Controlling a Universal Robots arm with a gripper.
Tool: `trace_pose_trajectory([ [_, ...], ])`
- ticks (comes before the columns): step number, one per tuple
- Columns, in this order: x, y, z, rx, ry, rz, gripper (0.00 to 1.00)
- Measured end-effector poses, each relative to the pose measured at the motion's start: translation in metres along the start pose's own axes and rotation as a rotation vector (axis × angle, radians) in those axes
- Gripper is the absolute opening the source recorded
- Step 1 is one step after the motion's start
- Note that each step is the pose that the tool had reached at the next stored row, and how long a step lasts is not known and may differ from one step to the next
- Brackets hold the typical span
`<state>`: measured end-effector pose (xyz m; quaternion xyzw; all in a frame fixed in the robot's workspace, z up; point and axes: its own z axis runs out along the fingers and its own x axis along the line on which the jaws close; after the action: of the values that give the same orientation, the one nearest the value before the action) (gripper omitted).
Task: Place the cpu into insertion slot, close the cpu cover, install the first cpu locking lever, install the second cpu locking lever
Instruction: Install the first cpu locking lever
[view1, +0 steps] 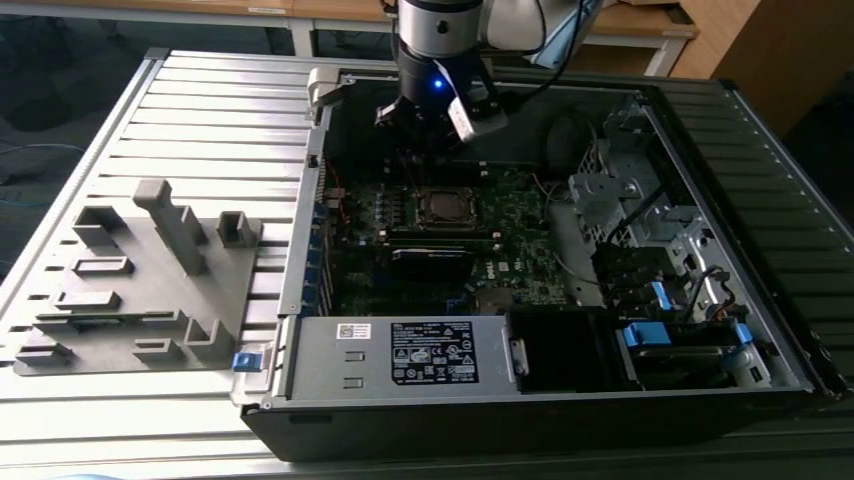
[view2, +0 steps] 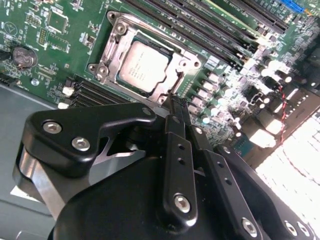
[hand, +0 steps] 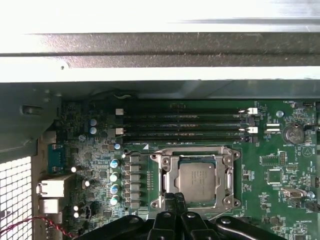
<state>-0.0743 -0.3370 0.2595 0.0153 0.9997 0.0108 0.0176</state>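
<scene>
The cpu (hand: 197, 180) lies flat in its socket on the green motherboard, its dull silver top facing up. It also appears in the second wrist view as the cpu (view2: 142, 67) and in the exterior view as the cpu (view1: 438, 205). The cpu cover (hand: 167, 172), a silvery metal frame, lies down around the chip; the same cover (view2: 111, 50) surrounds it in the second wrist view. My gripper (view1: 416, 142) hangs above the socket inside the open computer case. Its black fingertips (view2: 175, 102) are pressed together with nothing between them, near one edge of the socket and apart from it. The locking levers cannot be made out.
Long memory slots (hand: 185, 125) run beside the socket, and a coin battery (hand: 292, 134) sits past it. The case's metal wall (hand: 160, 55) rises close by. A grey fixture (view1: 147, 270) lies at the exterior view's left. A power supply (view1: 400, 355) and a drive cage (view1: 627, 200) fill the case.
</scene>
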Motion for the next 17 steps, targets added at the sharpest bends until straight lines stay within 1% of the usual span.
trace_pose_trajectory([
  [2, 0.0019, -0.0001, -0.0001, 0.0001, 0.0000, 0.000, 0.11],
  [4, 0.0053, -0.0002, 0.0000, 0.0002, 0.0000, 0.000, 0.11],
  [10, 0.0208, -0.0007, 0.0001, 0.0001, -0.0006, 0.000, 0.11],
  [13, 0.0274, -0.0010, 0.0003, 0.0001, -0.0007, 0.000, 0.11],
  [15, 0.0305, -0.0011, 0.0005, 0.0001, -0.0007, 0.000, 0.11],
  [17, 0.0322, -0.0011, 0.0006, 0.0000, -0.0008, 0.000, 0.11],
])
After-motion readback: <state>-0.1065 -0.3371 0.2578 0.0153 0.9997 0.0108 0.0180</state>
